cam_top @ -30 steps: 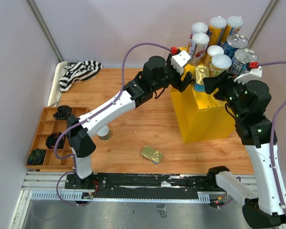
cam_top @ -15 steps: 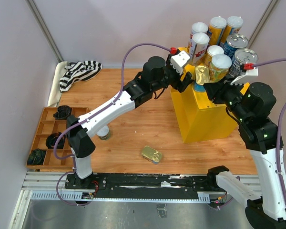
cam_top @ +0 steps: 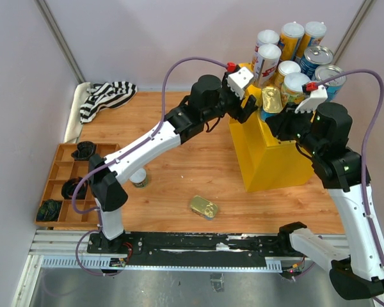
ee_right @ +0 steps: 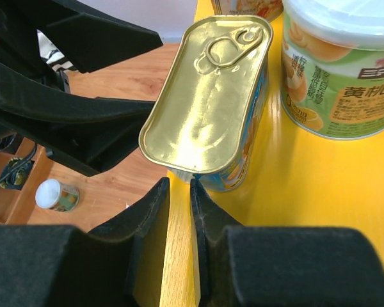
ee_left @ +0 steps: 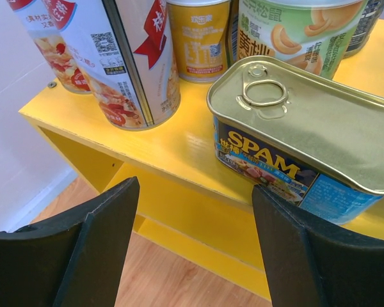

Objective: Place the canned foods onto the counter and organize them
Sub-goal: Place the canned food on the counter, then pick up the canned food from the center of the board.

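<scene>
**Wooden table, yellow counter: nine cans up, two down**

Pale walls are enclosing a wooden tabletop (cam_top: 179, 160), and the yellow counter (cam_top: 275, 163) is standing at its right side. Nine cans are sitting on the counter's top. Six are white-lidded: two red-and-white tubes (cam_top: 267, 62), an orange tube (cam_top: 291, 35), two yellow tubes (cam_top: 313, 32) and a green-labelled peach can (cam_top: 296, 84). Two blue silver-topped cans (cam_top: 317, 57) are standing at the far right. One SPAM tin (ee_left: 307, 128) is sitting upright at the front left corner, just beside the peach can.

Two cans are resting on the tabletop: one flat gold tin (cam_top: 204, 206) lying near the front edge, and one small white-lidded can (ee_right: 56, 195) standing partly under the left arm.

The left gripper (cam_top: 246, 107) is hovering at the counter's left edge with its jaws spread wide, gripping nothing. The right gripper (ee_right: 179, 185) is pointing at the SPAM tin, just short of it, fingers pinched together on nothing.

At the left, one striped cloth (cam_top: 109, 96) is lying crumpled, and one wooden compartment tray (cam_top: 57, 169) is holding three dark lumps (cam_top: 72, 188).
</scene>
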{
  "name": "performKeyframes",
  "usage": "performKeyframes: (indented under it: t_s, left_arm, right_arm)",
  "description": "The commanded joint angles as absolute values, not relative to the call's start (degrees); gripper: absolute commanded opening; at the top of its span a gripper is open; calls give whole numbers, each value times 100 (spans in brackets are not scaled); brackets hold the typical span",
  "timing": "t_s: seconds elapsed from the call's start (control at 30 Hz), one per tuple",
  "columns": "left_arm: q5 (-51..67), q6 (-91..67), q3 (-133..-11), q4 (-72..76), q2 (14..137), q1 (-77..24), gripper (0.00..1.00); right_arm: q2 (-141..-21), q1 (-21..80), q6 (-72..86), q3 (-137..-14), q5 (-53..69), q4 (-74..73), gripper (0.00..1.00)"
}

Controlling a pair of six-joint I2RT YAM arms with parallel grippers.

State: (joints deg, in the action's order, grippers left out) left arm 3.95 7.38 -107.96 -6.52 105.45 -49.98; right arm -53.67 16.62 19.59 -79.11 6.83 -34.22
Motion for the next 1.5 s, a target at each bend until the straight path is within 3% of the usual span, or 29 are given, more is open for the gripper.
performKeyframes:
  t_s: [0.0, 0.2, 0.53, 0.6, 0.73, 0.87, 1.07, 1.27, 1.47]
  left_arm:
    - [447, 671, -10687, -657, 10234, -4922, 76]
    - [89, 672, -9559, -371, 9458, -4909, 77]
    - [-8, 156, -6553, -911, 7286, -4904, 95]
    - [471, -80, -5872, -1048, 6767, -4919, 100]
    - [791, -500, -4624, -1204, 6248, -5046, 100]
    - [861, -535, -3579, -661, 5917, -5489, 100]
    - [-22, 368, -2968, 315, 6265, -6177, 100]
    - [111, 1442, -3176, 747, 6992, -6294, 100]
    - [784, 2222, -3987, -43, 8244, -6299, 100]
  right_arm:
    - [-5449, 1766, 1759, -8045, 549, -3328, 20]
    - [-5601, 1752, 1629, -8157, 406, -3297, 20]
    - [-5729, 1741, 1385, -8364, 494, -3296, 23]
    - [-5703, 1742, 1307, -8432, 770, -3289, 32]
    - [-5413, 1745, 1280, -8364, 1701, -3080, 61]
    - [-5032, 1748, 1460, -8210, 2332, -2850, 70]
    - [-4825, 1741, 1541, -8136, 2793, -2860, 71]
    - [-4781, 1749, 1607, -8165, 3129, -2909, 71]
    - [-4717, 1755, 1570, -8129, 3172, -2908, 71]
